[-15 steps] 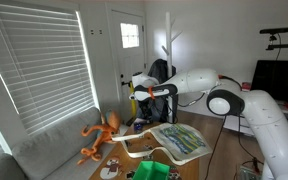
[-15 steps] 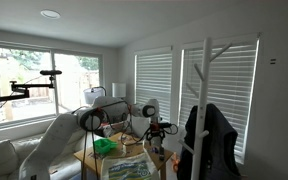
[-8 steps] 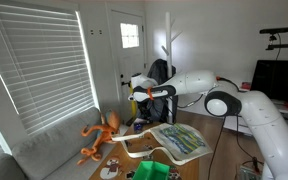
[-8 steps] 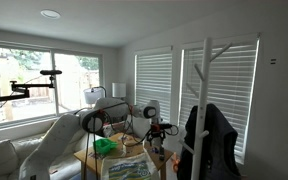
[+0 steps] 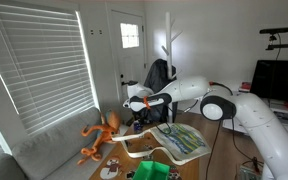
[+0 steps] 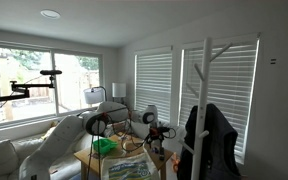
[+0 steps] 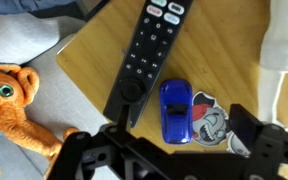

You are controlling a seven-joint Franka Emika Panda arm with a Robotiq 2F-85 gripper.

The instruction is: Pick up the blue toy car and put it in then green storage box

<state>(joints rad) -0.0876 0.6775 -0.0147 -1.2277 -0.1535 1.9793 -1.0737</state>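
Wrist view: claw (image 7: 170, 150) spread wide over the car (image 7: 176, 108) beside a remote (image 7: 144, 55) near the table (image 7: 89, 50) corner; best lowered straight, closing across its narrow sides.

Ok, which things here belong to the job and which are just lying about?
Job: blue toy car, green storage box, gripper open over the car.
Lying about: black remote, orange tentacled toy, white patterned tote bag.
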